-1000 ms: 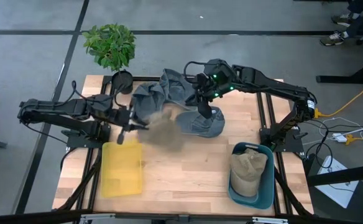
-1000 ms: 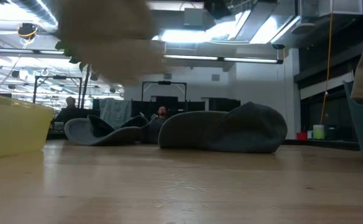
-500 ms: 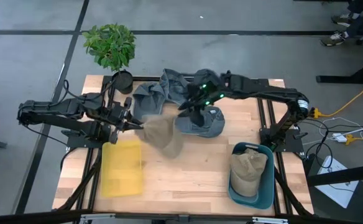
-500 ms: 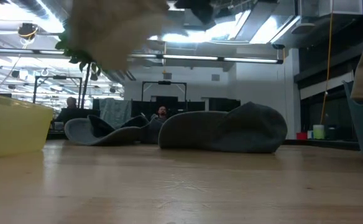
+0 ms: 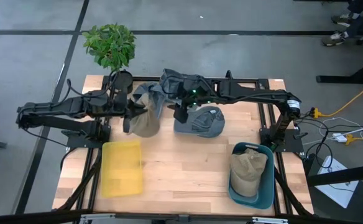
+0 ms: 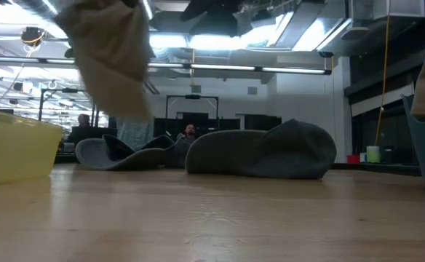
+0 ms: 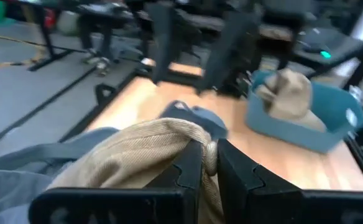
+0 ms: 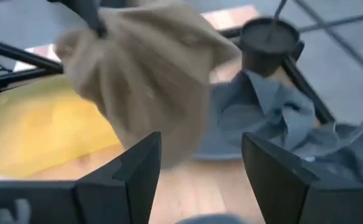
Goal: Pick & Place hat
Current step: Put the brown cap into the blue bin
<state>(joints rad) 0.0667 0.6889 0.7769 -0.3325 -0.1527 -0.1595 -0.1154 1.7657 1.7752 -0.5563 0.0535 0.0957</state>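
While left claw [image 7: 209,163] pinches tan hat [image 5: 145,121], its brim is hidden; right claw [image 8: 200,180] gapes empty.

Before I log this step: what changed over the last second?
The left pincer, shut on the tan hat, swung it back toward the plant side, away from the yellow bin. The right pincer, open, slid left off the gray hat. The gray hats, the yellow bin and the blue bin stayed put.

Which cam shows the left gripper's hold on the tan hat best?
Left wrist view: both fingers pinch a fold of the tan hat close up. The high view shows the hat hanging at the left gripper, grip small but in view. The low and right wrist views show the dangling hat, the latter also a left gripper finger at its top.
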